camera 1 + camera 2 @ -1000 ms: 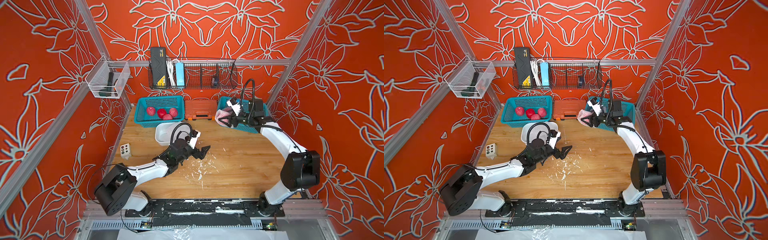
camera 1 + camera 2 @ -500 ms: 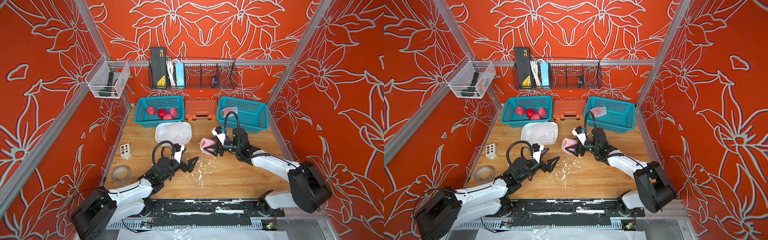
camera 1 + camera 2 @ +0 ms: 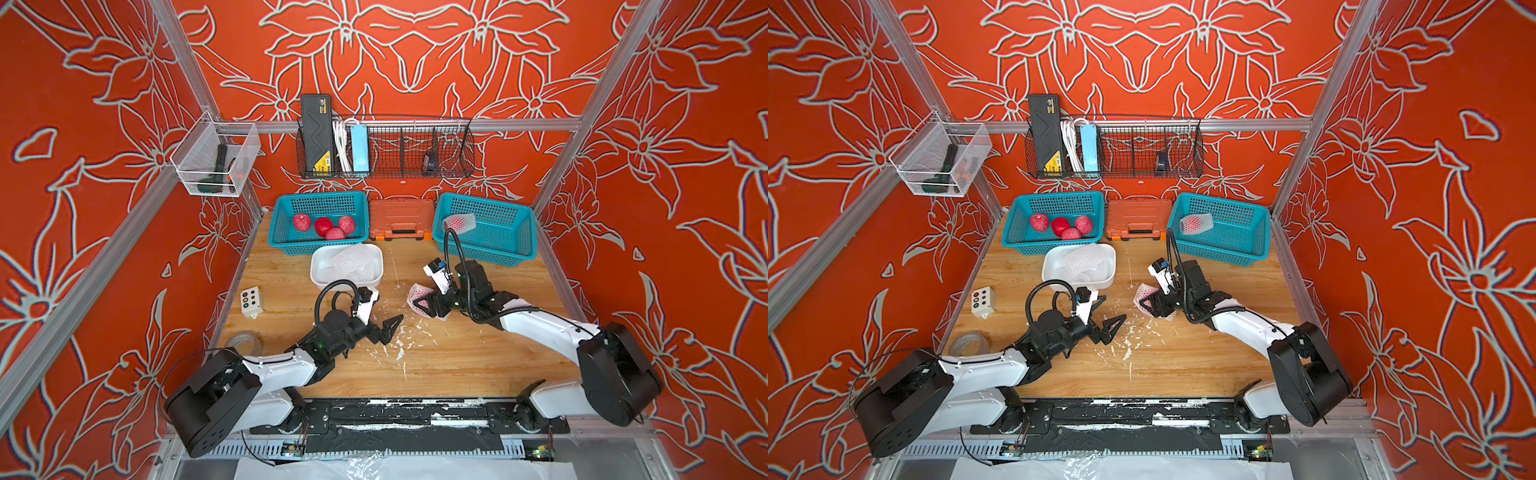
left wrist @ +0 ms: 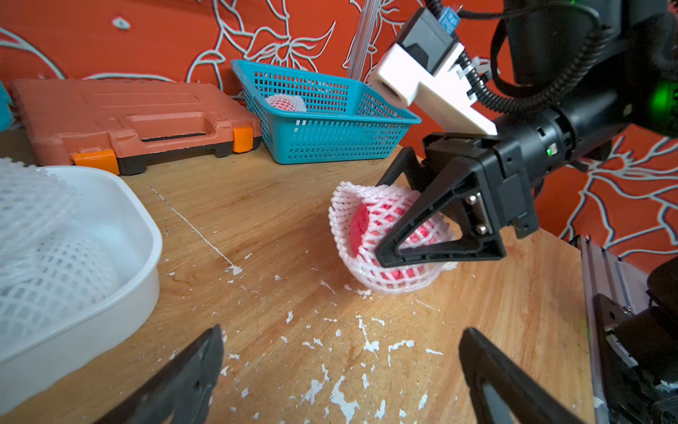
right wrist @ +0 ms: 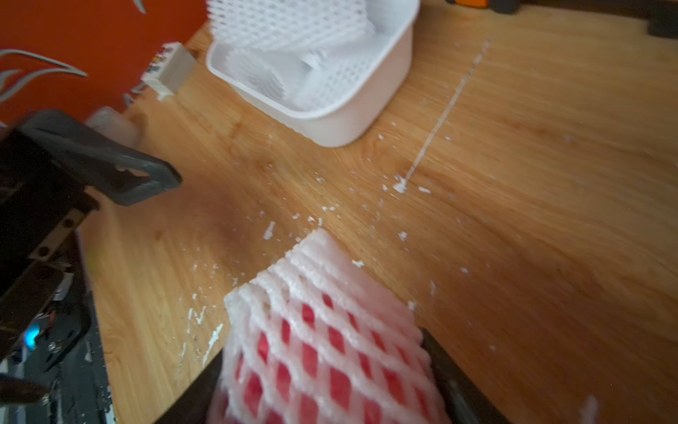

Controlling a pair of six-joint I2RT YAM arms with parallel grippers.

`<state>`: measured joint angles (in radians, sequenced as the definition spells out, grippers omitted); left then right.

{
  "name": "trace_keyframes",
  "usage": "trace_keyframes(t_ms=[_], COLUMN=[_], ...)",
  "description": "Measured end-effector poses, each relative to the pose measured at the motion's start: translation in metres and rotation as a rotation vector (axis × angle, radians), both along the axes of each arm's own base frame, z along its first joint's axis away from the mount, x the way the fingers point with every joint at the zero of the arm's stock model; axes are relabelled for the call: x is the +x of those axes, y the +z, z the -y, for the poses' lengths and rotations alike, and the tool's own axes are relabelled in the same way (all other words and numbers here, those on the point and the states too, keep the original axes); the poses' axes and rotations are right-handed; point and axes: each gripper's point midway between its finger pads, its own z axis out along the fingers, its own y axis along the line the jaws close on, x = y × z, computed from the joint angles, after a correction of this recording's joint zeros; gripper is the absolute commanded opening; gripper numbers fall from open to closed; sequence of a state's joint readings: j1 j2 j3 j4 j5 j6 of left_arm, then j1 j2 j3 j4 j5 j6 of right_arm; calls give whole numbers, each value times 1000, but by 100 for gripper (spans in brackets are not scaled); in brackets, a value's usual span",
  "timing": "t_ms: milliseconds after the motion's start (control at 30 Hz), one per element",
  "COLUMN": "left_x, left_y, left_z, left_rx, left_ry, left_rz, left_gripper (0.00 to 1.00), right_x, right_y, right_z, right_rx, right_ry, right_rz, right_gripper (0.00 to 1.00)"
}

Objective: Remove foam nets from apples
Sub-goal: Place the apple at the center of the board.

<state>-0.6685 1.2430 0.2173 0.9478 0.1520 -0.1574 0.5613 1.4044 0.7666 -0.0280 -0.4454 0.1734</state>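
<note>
- The right gripper is clamped across the apple, which is still sleeved and held above the table.
- The foam net opens toward the left gripper, sleeve axis in line with it. The left jaws are spread wide, near but apart from the net.
- A second ago this apple was held back by the teal basket.

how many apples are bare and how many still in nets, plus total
bare apples: 4, in a teal basket
netted apples: 2, one in the other basket, one in the right gripper
total: 6
</note>
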Motion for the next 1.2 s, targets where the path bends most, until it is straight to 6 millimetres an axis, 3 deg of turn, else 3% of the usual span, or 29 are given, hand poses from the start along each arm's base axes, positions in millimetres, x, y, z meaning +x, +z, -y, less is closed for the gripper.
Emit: trace_keyframes(t_ms=[167,400,600,967,1200], left_x=[3,11,13,12,9], left_y=[-11,-4,-5,-3,15], left_z=[2,8,6,2,-1], left_rx=[22,18,33,38,-10], left_ry=[1,1,13,31,37], left_rz=[-26,-13,-3,-8,2], left_gripper=[98,98,98,98,98], right_x=[1,-5,-10,-5,10], right_y=[-14,-47,-64,-59,-31], right_z=[21,34,42,50,53], right_rx=[-142,-283,-350,-410,-431], right_ry=[-78,-101,-108,-123,-144], right_rz=[-74,-210,-272,-254,-182], right_gripper=[46,52,70,92,99])
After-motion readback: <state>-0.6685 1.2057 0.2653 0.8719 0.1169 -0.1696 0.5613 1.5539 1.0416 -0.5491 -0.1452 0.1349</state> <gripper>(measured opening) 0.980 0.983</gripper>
